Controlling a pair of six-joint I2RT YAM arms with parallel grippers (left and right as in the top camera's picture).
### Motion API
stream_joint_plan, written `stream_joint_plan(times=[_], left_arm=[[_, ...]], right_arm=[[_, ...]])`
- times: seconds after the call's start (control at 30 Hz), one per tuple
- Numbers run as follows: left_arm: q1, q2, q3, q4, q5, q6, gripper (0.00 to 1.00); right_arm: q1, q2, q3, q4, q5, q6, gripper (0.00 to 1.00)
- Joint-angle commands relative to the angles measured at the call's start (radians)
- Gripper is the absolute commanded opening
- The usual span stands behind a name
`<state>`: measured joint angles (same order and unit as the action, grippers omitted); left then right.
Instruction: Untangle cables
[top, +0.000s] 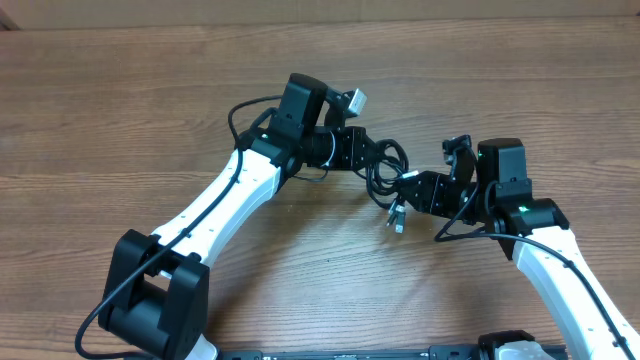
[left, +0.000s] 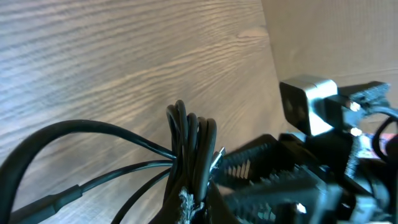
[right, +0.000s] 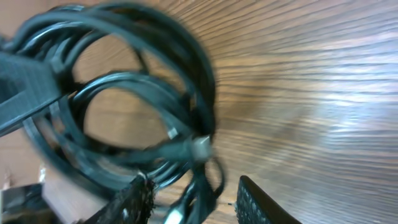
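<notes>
The cables (top: 388, 160) are a coiled bundle of thin black cords held between my two arms at the table's middle. Metal-tipped plug ends (top: 397, 217) hang below it. My left gripper (top: 362, 152) reaches in from the left and is shut on the bundle; its wrist view shows several strands (left: 189, 134) pinched upright between its fingers (left: 193, 199). My right gripper (top: 405, 190) comes from the right, just below the coil. In its blurred wrist view the fingers (right: 196, 202) are open, with loose strands and a plug between them, and the coil (right: 124, 81) is just ahead.
The wooden table (top: 120, 120) extends to all sides. A cardboard wall (top: 300, 8) runs along the back edge and shows in the left wrist view (left: 336, 37). Thicker black arm cables loop beside the left arm (top: 240, 115) and the right arm (top: 460, 232).
</notes>
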<state>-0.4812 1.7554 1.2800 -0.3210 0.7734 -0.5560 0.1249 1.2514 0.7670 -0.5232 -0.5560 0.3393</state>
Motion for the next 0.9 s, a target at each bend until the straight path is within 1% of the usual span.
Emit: stream_joint_plan(times=[0.0, 0.03, 0.07, 0.1, 0.4, 0.53, 0.67, 0.73, 0.87], left_arm=[[-0.002, -0.013, 0.014, 0.004, 0.066, -0.035, 0.04], [-0.002, -0.013, 0.014, 0.004, 0.072, -0.036, 0.04], [-0.002, -0.013, 0.014, 0.004, 0.079, -0.036, 0.04], [-0.002, -0.013, 0.014, 0.004, 0.083, -0.036, 0.04], [-0.002, -0.013, 0.014, 0.005, 0.089, -0.054, 0.05], [-0.002, -0.013, 0.014, 0.005, 0.088, -0.049, 0.04], [0.005, -0.013, 0.014, 0.002, 0.071, -0.014, 0.04], [0.014, -0.013, 0.014, -0.019, 0.039, -0.003, 0.04], [0.044, -0.013, 0.014, -0.071, -0.021, 0.027, 0.04]], right_arm=[[-0.002, 0.001, 0.025, 0.007, 0.111, -0.011, 0.42], [-0.002, 0.001, 0.025, 0.007, 0.121, -0.011, 0.42], [-0.002, 0.001, 0.025, 0.011, 0.119, -0.011, 0.36], [-0.002, 0.001, 0.025, 0.014, 0.108, -0.011, 0.34], [-0.002, 0.001, 0.025, 0.025, -0.008, -0.011, 0.18], [-0.002, 0.001, 0.025, 0.026, 0.0, -0.011, 0.04], [-0.002, 0.001, 0.025, 0.002, 0.093, -0.01, 0.04], [-0.002, 0.001, 0.025, -0.035, 0.189, 0.016, 0.04], [-0.002, 0.001, 0.025, -0.154, 0.459, 0.172, 0.04]])
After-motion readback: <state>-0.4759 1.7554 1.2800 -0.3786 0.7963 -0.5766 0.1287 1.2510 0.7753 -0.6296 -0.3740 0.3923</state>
